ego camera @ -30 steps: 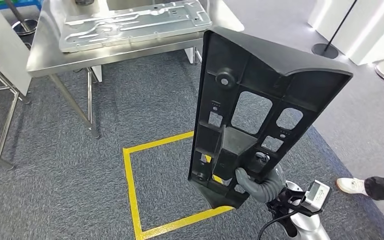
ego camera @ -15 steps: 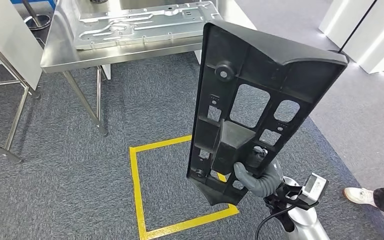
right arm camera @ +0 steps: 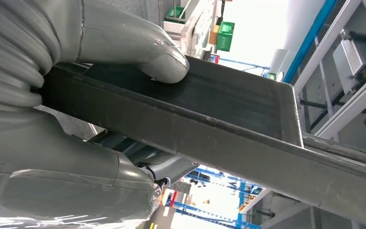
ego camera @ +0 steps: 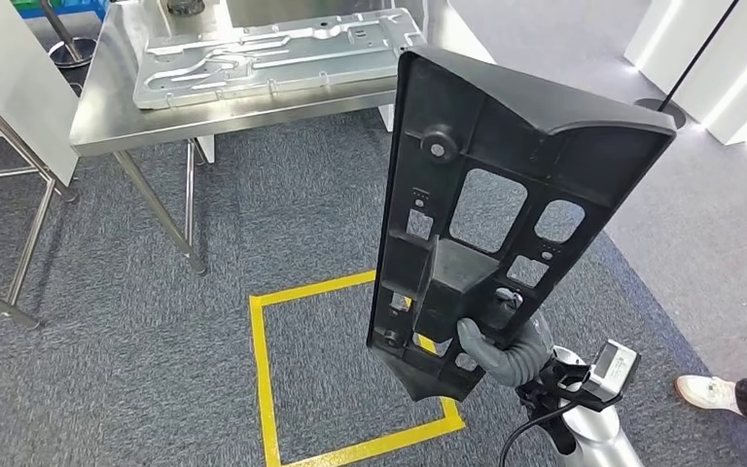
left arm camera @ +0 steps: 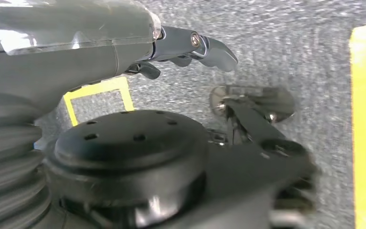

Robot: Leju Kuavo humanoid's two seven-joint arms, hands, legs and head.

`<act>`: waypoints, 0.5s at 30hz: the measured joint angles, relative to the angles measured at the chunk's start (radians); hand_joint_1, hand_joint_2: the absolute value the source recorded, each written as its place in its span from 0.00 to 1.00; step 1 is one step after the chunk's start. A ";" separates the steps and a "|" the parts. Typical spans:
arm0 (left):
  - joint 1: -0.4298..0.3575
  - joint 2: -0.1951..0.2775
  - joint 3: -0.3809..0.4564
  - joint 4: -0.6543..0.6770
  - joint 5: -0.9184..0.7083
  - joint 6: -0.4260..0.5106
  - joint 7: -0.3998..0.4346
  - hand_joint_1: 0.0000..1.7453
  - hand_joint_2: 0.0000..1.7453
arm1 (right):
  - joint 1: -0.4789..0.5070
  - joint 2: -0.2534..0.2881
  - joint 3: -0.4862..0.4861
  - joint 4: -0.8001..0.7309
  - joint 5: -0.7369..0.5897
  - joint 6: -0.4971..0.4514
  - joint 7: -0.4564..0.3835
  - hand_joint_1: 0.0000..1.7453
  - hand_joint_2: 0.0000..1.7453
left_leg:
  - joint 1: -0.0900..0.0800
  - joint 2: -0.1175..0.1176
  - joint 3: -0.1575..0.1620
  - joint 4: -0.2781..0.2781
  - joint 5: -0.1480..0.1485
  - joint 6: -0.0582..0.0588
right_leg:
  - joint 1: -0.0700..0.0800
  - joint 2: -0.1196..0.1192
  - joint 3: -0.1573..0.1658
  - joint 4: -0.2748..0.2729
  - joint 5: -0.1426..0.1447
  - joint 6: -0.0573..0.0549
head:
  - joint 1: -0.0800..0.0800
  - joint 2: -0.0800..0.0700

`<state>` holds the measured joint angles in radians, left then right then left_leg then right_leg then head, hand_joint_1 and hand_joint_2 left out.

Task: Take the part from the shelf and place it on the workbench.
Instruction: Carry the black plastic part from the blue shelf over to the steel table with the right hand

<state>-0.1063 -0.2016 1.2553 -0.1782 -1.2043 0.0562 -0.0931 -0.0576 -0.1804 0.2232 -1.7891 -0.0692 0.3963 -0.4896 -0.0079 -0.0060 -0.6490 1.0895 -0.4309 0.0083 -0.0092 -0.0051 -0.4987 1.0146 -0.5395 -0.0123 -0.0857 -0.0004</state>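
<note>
A: right hand [ego camera: 508, 352] is grey with a ribbed rubbery cover; silver arm [ego camera: 593, 443] below it; black cable [ego camera: 530, 428] looping at the wrist; small white-faced camera box [ego camera: 615, 371] clipped on.

B: yep; left hand [left arm camera: 124, 47] looks the same, grey shell, darker fingers [left arm camera: 209, 47], one small screw showing.

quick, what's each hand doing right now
Left hand: holds nothing, fingers extended above the carpet.
Right hand: grips the black plastic part near its lower end, holding it upright.
</note>
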 joint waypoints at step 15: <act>0.003 0.002 0.000 0.000 -0.002 -0.011 -0.005 0.00 1.00 | 0.026 -0.001 -0.002 -0.016 0.013 -0.014 -0.006 0.81 1.00 | -0.001 -0.009 0.147 -0.094 -0.075 0.024 | -0.012 0.003 -0.134 0.061 0.074 0.046 | 0.000 0.000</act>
<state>-0.1033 -0.1996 1.2552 -0.1785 -1.2061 0.0452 -0.0977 -0.0311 -0.1815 0.2216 -1.8055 -0.0562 0.3819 -0.4961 -0.0092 -0.0147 -0.5017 0.9953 -0.5058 0.0322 -0.0213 -0.0017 -0.6330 1.0761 -0.4654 0.0340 -0.0855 -0.0004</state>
